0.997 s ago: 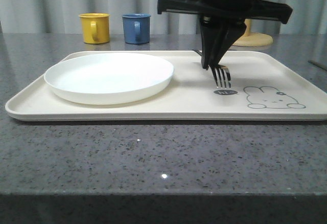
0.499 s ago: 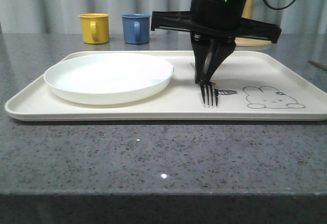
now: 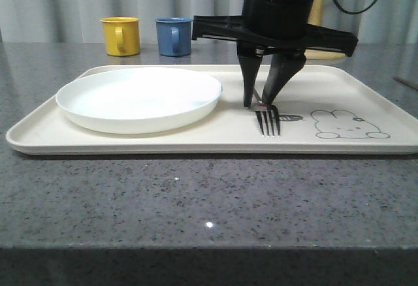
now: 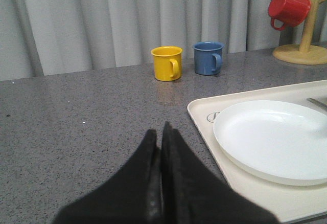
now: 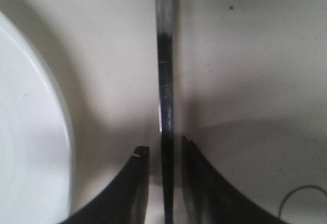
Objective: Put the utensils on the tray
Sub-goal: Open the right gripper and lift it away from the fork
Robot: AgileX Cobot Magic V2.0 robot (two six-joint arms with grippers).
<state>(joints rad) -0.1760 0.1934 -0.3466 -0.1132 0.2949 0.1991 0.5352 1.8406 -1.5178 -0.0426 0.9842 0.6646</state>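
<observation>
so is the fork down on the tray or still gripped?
Down and released. The fork lies flat on the tray beside the plate; the right gripper stands open, gaps either side of the handle.

Hand: fingers spread, straddling the fork's handle
Fork: flat on the tray, tines beyond the fingertips
Plate: left of the hand

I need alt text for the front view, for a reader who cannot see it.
The right gripper, jaws open, stands over a silver fork lying on a cream tray. A white plate sits to the fork's left; yellow and blue mugs stand behind.
</observation>
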